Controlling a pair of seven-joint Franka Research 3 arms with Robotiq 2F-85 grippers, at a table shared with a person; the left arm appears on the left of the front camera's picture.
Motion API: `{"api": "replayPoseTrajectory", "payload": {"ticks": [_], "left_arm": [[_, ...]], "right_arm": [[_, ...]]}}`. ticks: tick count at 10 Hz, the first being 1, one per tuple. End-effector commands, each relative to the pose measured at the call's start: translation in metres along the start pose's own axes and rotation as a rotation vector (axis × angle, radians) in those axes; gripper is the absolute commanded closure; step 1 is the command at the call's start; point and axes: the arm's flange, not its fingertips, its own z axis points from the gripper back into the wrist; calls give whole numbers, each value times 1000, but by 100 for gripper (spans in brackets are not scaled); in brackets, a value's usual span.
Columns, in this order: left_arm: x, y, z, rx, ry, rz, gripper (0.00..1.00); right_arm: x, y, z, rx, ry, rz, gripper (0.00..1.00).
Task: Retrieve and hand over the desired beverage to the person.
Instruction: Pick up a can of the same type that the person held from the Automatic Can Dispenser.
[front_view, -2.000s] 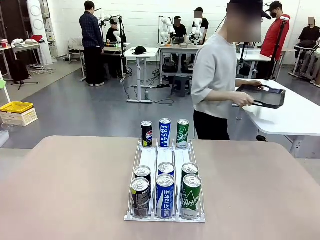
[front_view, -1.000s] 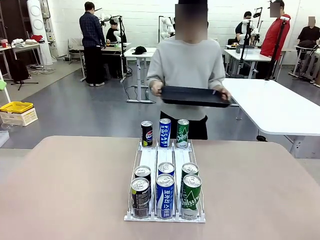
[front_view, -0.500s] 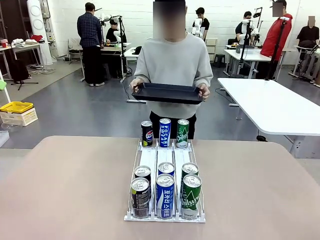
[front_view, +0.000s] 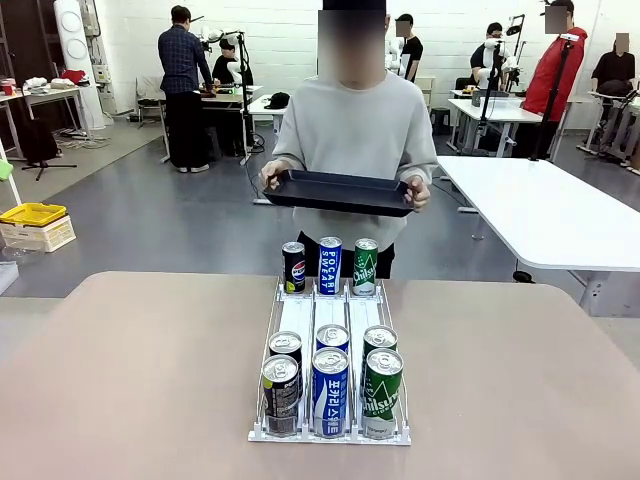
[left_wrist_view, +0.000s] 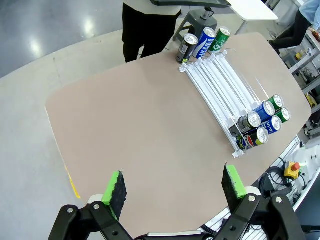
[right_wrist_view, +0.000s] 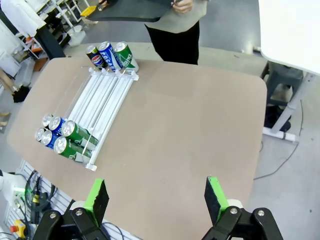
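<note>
Our left end effector (left_wrist_view: 175, 187) and our right end effector (right_wrist_view: 156, 200) both stand wide, with nothing between the pads. Both hang high above the near edge of the worktop (front_view: 130, 360).

The drinks lie ahead of and below both. From the left end effector, the rack (left_wrist_view: 215, 82) is forward and off to its right. From the right end effector it is forward and off to its left. We judge that it sits about midway between the two, so neither arm is clearly nearer.

The rack's long axis runs straight away from us toward the person (front_view: 355, 130). The person stands beyond its far end, holding a dark tray (front_view: 338, 192) with both hands.

We count nine cans, all upright, in three lanes:
- three black cans (front_view: 280, 395) in the lane on the left arm's side
- three blue cans (front_view: 330, 392) in the middle lane
- three green cans (front_view: 381, 395) in the lane on the right arm's side

Each lane has two cans close together at the end nearest our end effectors and one at the far end, below the tray. There is one rack and one tray.

Nothing yet tells us which drink is wanted, since both of the person's hands are on the tray. We judge that the wanted lane should decide which arm goes down.
</note>
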Motion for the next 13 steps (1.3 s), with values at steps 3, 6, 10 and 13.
{"api": "replayPoseTrajectory", "payload": {"ticks": [3,6,10,13], "left_arm": [[2,3,0,-6,-15,-7,0],[2,3,0,-6,-15,-7,0],[2,3,0,-6,-15,-7,0],[2,3,0,-6,-15,-7,0]], "right_arm": [[-1,0,-2,18,0,9,0],[-1,0,-2,18,0,9,0],[-1,0,-2,18,0,9,0],[-1,0,-2,18,0,9,0]]}}
